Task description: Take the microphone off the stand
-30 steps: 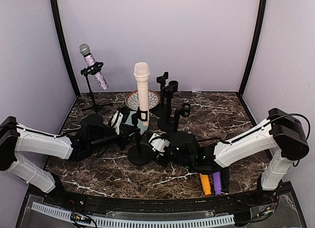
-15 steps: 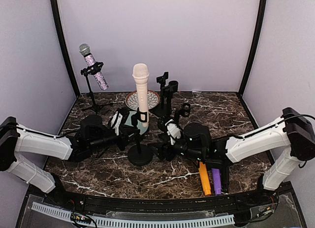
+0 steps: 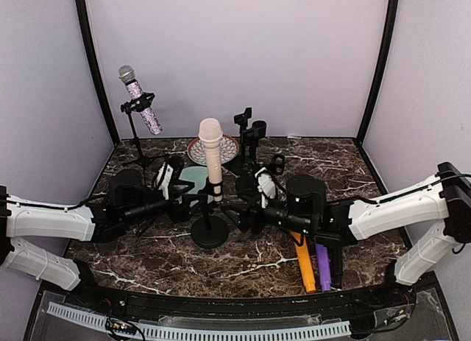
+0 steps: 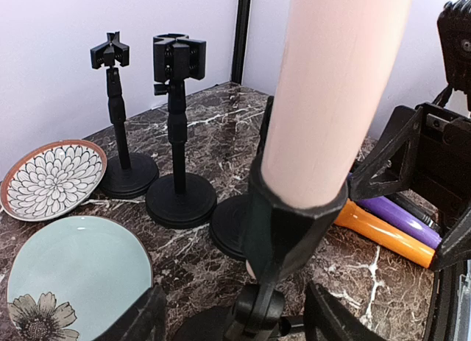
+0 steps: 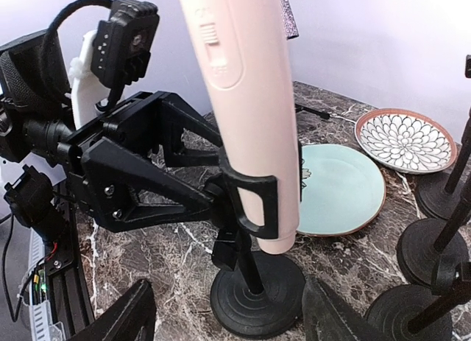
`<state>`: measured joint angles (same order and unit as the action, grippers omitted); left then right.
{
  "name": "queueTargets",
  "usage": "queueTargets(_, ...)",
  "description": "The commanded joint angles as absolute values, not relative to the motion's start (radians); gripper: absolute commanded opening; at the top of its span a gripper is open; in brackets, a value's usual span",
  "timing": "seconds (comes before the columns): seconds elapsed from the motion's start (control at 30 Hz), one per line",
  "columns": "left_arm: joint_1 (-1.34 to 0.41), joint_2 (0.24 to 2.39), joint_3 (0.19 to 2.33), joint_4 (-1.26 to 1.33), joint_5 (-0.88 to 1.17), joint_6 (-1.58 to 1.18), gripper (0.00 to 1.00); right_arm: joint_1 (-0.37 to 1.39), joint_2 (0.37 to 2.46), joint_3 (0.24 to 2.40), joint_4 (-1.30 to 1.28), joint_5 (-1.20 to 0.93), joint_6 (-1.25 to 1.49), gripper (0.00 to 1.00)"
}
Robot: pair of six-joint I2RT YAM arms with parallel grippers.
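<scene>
Marble-patterned table (image 3: pixel 353 164) inside pale walls, with the pink mic (image 3: pixel 212 153) upright in the clip of a round-based stand (image 3: pixel 210 233) near the middle, toward the near edge. The mic sits fully in the clip, its foot poking out below.

Only the top view takes in the whole mic, rounded head included; both wrist views cut it off above the body. That view alone also shows all of a glitter mic (image 3: pixel 140 99) tilted on a tripod at the far left corner. The right wrist view alone shows the switch panel on the pink body.

The left claw (image 4: pixel 237 320) stands wide, its fingers on either side of the stand's stem and clear of it. The right claw (image 5: pixel 232 311) is wide too, facing the stand from the other side, not touching.

Behind the stand lie a blue plate (image 4: pixel 73 275) and a flower plate (image 4: pixel 51 179), with three empty stands (image 4: pixel 176 135) beside them. An orange mic (image 3: pixel 305 264) and a purple mic (image 3: pixel 323 266) lie side by side near the right of the near edge, partly under the right arm.

From above, the arms' black heads blur into the stands, so the fingers are hard to make out there.
</scene>
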<state>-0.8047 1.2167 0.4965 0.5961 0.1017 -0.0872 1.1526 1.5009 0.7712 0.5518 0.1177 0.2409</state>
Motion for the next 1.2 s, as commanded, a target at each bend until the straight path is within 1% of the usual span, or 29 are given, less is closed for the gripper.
queueTargets(0.0,-0.798,1.148,0.484,0.541,0.094,-0.09,0.72,1.142,1.463,0.797,0.577,0.106,0.235,0.71)
queueTargets(0.13,-0.797,1.078,0.485,0.482,0.107,-0.081,0.76,1.128,1.434,0.817,0.551,0.099,0.24,0.74)
queueTargets(0.27,-0.765,1.032,0.537,0.367,0.187,-0.085,0.76,1.098,1.426,0.905,0.458,0.07,0.254,0.77)
queueTargets(0.4,-0.692,0.979,0.639,0.199,0.336,-0.091,0.78,1.067,1.431,1.013,0.35,0.035,0.248,0.81)
queueTargets(0.43,-0.677,0.97,0.687,0.121,0.392,-0.089,0.78,1.058,1.436,1.042,0.325,0.015,0.247,0.81)
queueTargets(0.53,-0.612,0.975,0.798,-0.06,0.493,-0.042,0.79,1.036,1.457,1.116,0.277,-0.017,0.25,0.83)
queueTargets(0.6,-0.587,0.993,0.839,-0.128,0.537,0.004,0.79,1.027,1.482,1.151,0.265,-0.061,0.231,0.84)
queueTargets(0.73,-0.563,1.057,0.87,-0.17,0.588,0.074,0.79,1.025,1.515,1.204,0.273,-0.13,0.178,0.84)
queueTargets(0.9,-0.561,1.123,0.877,-0.128,0.638,0.125,0.78,1.025,1.543,1.257,0.279,-0.16,0.138,0.84)
queueTargets(1.0,-0.561,1.161,0.868,-0.093,0.655,0.151,0.78,1.025,1.559,1.274,0.295,-0.155,0.136,0.85)
queueTargets(1.17,-0.568,1.213,0.883,-0.103,0.669,0.177,0.78,1.025,1.598,1.327,0.281,-0.124,0.129,0.85)
